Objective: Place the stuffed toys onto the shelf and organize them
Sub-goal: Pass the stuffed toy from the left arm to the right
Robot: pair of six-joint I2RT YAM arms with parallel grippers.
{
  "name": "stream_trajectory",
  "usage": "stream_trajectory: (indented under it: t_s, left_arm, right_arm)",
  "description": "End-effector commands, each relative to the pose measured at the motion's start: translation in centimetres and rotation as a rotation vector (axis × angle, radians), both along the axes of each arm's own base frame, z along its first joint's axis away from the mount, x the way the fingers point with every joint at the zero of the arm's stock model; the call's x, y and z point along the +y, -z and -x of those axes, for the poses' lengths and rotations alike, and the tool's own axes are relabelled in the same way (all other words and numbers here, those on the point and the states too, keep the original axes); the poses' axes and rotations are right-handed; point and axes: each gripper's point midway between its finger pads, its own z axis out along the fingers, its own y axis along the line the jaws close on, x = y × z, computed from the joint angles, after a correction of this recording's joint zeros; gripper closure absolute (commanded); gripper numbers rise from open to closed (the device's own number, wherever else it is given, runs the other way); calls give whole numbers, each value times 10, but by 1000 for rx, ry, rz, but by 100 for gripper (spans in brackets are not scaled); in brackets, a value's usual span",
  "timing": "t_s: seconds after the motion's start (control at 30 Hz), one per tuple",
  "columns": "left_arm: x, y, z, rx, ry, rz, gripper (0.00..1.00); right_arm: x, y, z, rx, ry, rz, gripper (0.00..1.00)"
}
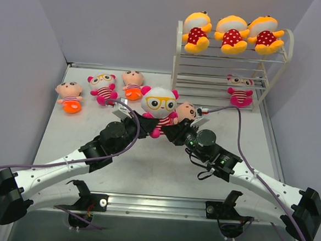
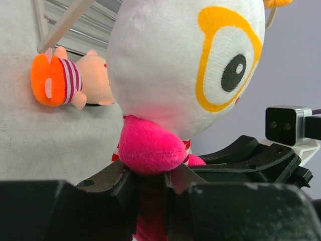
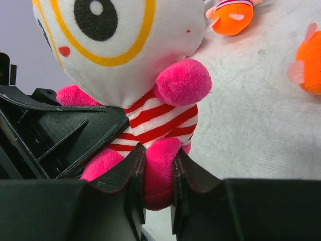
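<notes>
The left hand [image 2: 150, 183] is clenched on a pink limb of the white-faced glasses doll [image 1: 160, 103], and the right hand [image 3: 158, 173] pinches one of its pink legs. Both grasp this one toy, upright over the counter [image 1: 146, 169], in front of the shelf [image 1: 179, 55] and to its left. Three polka-dot dolls [image 1: 231, 36] sit on the shelf's top tier; a second glasses doll [image 1: 239, 91] sits on a lower tier. Left of the shelf lie three more — a peach-faced doll [image 1: 69, 96] farthest out.
</notes>
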Motion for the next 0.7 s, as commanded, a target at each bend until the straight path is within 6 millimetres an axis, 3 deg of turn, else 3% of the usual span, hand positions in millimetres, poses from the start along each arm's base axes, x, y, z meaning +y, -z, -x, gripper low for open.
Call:
stream_trajectory:
  t_s: [0.0,0.13,0.23,0.27,0.37,0.47,0.6,0.67]
  left_arm:
    - [-2,-23,2,-67,15,6,72]
    - [4,-22,2,-69,3,-32,56]
    - [14,-22,-2,-72,-16,-61,46]
    - [19,-21,-5,-78,-12,-75,38]
    - [34,-21,-15,-70,7,-83,30]
    - [48,-19,-18,-55,24,-82,27]
    - [94,-12,-36,-27,-59,-122,25]
    - [110,-4,-36,6,-52,-167,23]
  right_arm:
    - [-13,-8,-6,-19,55,42,88]
    - [-28,2,-11,-4,79,91,100]
    - [-45,11,-17,15,96,121,100]
    - [-50,13,-20,20,100,129,100]
    - [-69,21,-27,43,120,170,100]
    - [-86,23,-30,40,150,224,100]
    - [-110,30,-37,60,197,304,100]
    - [-125,34,-43,72,221,327,100]
